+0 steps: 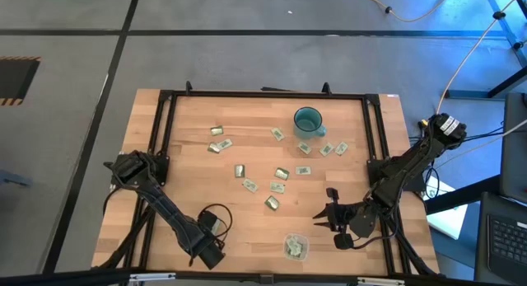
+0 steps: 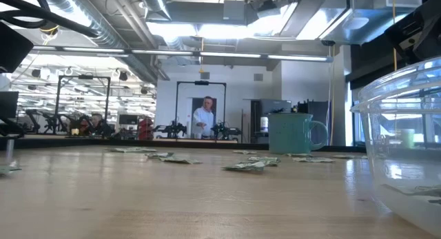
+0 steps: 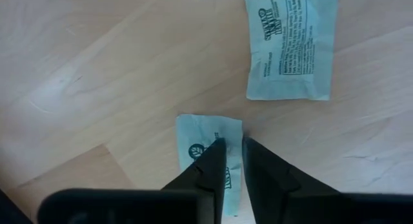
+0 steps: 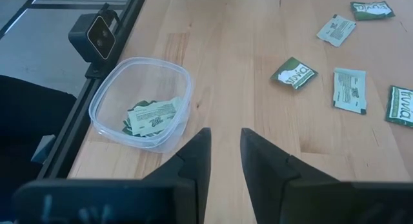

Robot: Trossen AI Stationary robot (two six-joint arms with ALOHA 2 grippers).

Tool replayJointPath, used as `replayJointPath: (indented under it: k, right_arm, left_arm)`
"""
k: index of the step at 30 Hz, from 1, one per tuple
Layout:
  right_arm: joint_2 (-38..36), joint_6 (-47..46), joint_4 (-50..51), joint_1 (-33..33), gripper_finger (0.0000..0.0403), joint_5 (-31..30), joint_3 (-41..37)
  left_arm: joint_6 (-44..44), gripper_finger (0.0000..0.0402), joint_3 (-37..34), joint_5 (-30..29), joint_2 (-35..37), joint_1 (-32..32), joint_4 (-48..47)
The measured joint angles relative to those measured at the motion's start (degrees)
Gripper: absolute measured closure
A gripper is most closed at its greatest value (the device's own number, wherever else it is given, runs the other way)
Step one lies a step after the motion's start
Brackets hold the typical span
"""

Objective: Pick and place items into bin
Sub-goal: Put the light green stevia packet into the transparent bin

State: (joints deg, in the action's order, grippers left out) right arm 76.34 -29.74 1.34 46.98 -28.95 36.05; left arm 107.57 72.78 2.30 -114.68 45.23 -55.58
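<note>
closing on a packet (image 3: 205,137) flat on the table with nearly closed fingers, the left gripper (image 3: 233,146) sits left of the tub (image 1: 296,246), while the right gripper (image 4: 224,137) waits half-open just right of it.

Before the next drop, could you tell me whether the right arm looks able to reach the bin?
Probably yes: the right end effector hovers just beside the bin, fingers slightly apart, with only bare table between them.
</note>
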Motion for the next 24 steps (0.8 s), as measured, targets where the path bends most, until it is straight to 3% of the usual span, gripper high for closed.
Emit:
replayJointPath:
  k: [12,15,24]
  right_arm:
    - [0.0,0.0,0.0,0.0,0.0315,0.0,0.0]
    - [0.0,-0.1,0.0,0.0,0.0315,0.0,0.0]
    - [0.0,0.0,0.0,0.0,0.0315,0.0,0.0]
  left_arm:
    - [-5.9,0.0379,0.0,-0.5,0.0,0.0,0.1]
    - [-8.8,0.0396,0.0,-0.8,0.0,0.0,0.4]
    - [-18.7,0.0399,-0.3,-3.7,0.1,-0.2,3.2]
